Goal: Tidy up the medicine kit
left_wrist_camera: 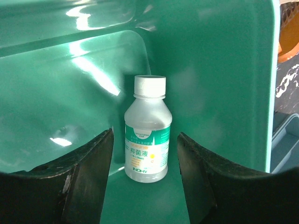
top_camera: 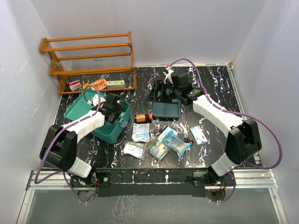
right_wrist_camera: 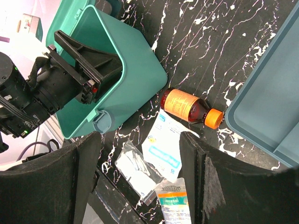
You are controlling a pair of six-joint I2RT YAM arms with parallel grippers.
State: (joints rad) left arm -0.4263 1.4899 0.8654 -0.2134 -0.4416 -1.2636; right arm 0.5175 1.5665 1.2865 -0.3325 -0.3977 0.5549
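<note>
Left gripper (left_wrist_camera: 145,133) hangs released around a white plastic bottle (left_wrist_camera: 146,140) inside the teal-green plastic medicine kit (left_wrist_camera: 219,70); an amber orange-capped bottle (right_wrist_camera: 187,106) and paper packets (right_wrist_camera: 163,149) wait outside.

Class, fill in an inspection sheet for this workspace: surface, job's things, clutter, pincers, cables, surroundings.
Surface: black marbled table, items scattered near its middle.
Job's things: medicine kit open, lid back; white-capped bottle on its side inside.
Clutter: amber bottle on its side, several packets, dark teal tray.
Pincers: left pincer open inside the kit, flanking the bottle without touching; right pincer open, empty, above the table.
Cables: a purple cable loops along each arm.
Surroundings: white walls; wooden rack back left, small boxes on its bottom shelf.
</note>
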